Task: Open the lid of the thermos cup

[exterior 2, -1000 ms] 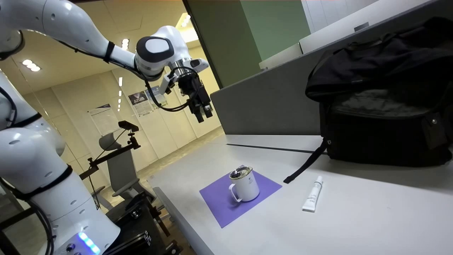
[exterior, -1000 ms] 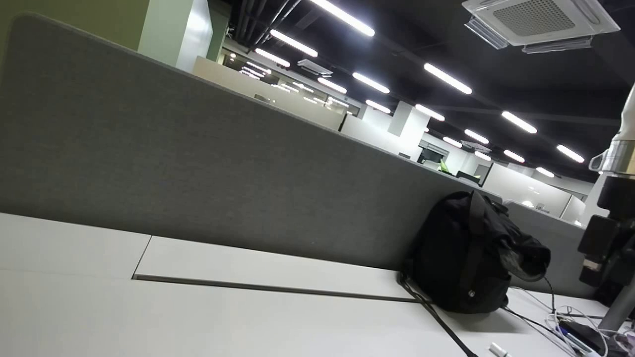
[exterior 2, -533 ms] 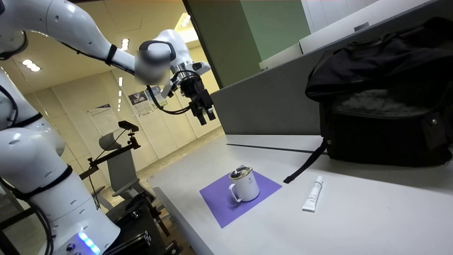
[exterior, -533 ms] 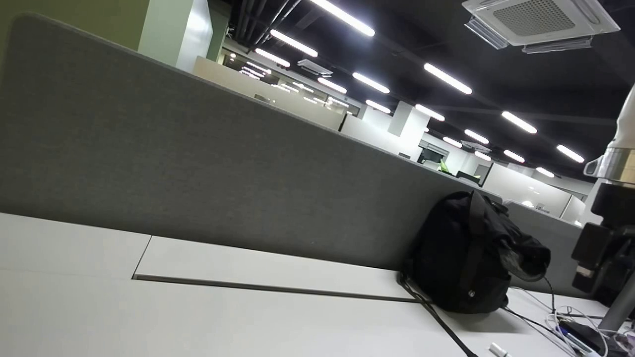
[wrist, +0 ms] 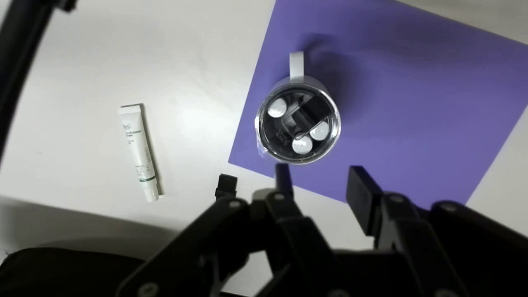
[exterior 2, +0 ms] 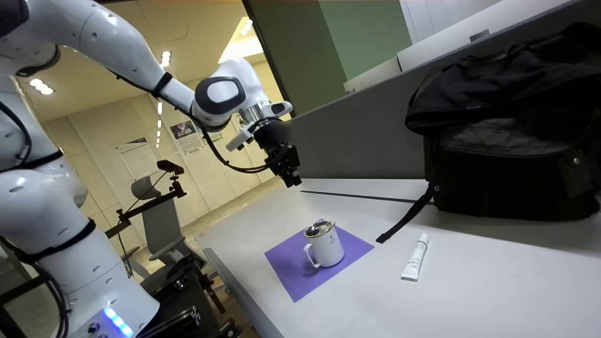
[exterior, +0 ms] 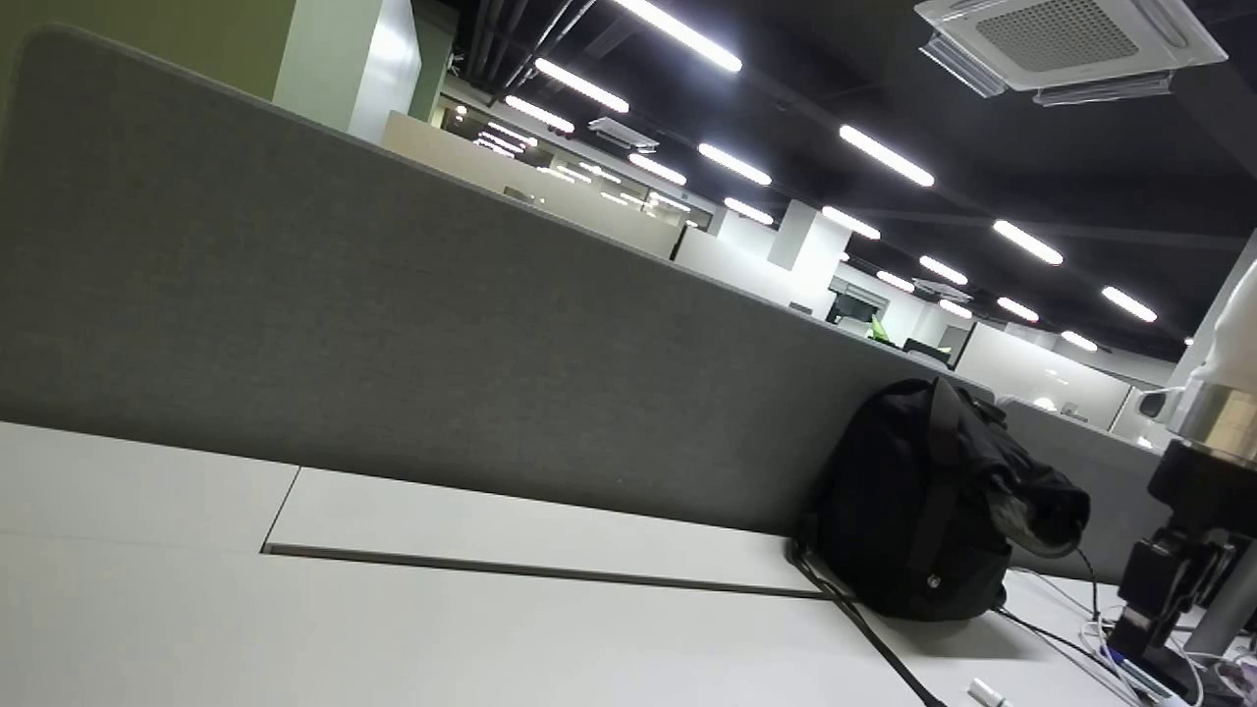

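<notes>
Fingers (wrist: 363,202) hang partly closed and holding nothing, higher than the purple sheet (wrist: 412,103); the thermos cup (exterior 2: 328,249) stands upright on that sheet, which perhaps marks its place.

White labelled tube (wrist: 139,152) lies at left of the wrist view, purple sheet (wrist: 412,103) spans its upper right, black backpack (exterior 2: 512,126) stands at right in both exterior views, grey partition (exterior: 393,324) behind it, vented ceiling unit (exterior: 1065,39) upper right in an exterior view
</notes>
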You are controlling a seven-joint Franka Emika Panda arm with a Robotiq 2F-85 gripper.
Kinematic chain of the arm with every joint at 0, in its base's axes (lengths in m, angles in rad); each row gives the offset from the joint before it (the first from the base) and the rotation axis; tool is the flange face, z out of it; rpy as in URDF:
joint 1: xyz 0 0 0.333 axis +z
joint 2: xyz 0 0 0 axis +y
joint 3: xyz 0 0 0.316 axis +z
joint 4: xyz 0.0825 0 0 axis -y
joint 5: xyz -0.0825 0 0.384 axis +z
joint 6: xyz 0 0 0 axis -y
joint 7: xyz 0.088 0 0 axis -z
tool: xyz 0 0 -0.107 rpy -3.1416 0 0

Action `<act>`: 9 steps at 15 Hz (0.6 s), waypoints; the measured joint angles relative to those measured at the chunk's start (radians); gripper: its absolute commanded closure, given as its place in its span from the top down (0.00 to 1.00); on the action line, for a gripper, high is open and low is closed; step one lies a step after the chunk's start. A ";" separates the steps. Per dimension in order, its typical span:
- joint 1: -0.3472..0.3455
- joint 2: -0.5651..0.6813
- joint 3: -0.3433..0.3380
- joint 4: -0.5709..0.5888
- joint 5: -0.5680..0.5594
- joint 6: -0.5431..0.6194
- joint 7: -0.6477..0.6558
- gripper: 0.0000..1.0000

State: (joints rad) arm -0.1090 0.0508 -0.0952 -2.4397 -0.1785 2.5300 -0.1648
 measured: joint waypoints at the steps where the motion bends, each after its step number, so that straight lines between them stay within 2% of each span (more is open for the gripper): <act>1: -0.004 0.017 -0.003 -0.003 0.017 0.030 -0.033 0.05; 2: -0.009 0.032 -0.004 -0.006 0.038 0.055 -0.068 0.00; 5: -0.013 0.073 -0.001 -0.005 0.118 0.098 -0.176 0.00; 9: -0.014 0.152 0.019 0.043 0.175 0.056 -0.236 0.01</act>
State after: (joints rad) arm -0.1231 0.2028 -0.0767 -2.3968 -0.0039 2.5864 -0.4006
